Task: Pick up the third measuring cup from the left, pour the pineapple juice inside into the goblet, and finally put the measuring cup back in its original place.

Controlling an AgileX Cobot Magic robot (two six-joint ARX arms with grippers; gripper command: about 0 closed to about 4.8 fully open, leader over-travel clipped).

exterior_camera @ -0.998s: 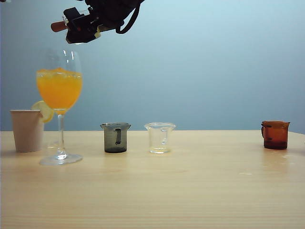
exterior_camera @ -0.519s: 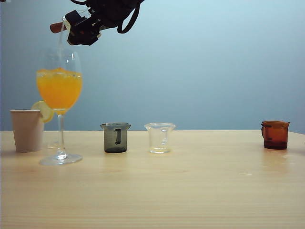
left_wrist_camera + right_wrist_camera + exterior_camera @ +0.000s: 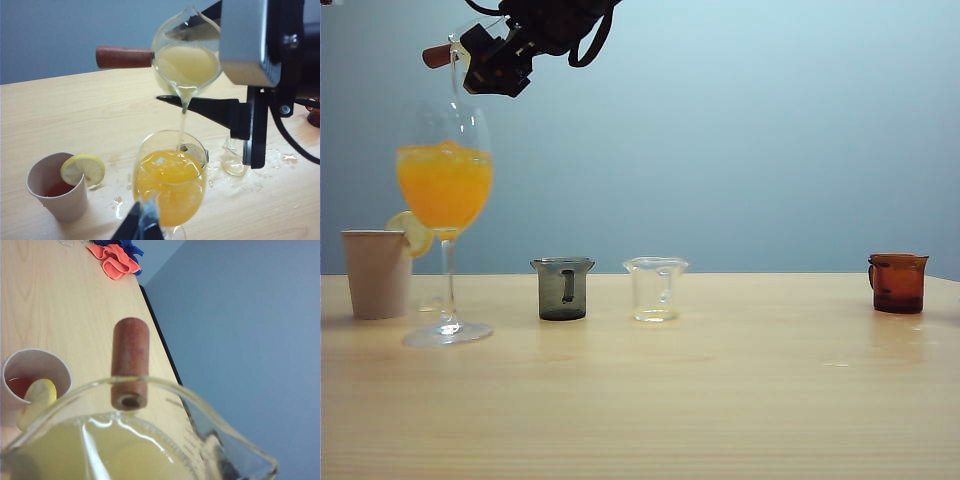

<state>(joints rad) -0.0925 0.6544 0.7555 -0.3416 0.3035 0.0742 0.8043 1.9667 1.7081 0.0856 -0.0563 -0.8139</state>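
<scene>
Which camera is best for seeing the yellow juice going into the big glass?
The left wrist view: the juice streams from the tilted cup into the glass. The exterior view shows only a faint stream; the right wrist view shows juice in the cup, no glass.

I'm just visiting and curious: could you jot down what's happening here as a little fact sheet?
Action: right tool holds measuring cup tilted above goblet
Pouring: pale pineapple juice streams into goblet's orange drink
Left tool: beside the goblet, closed and empty
Nearby: paper cup with lemon slice
Table: three other small cups
</scene>
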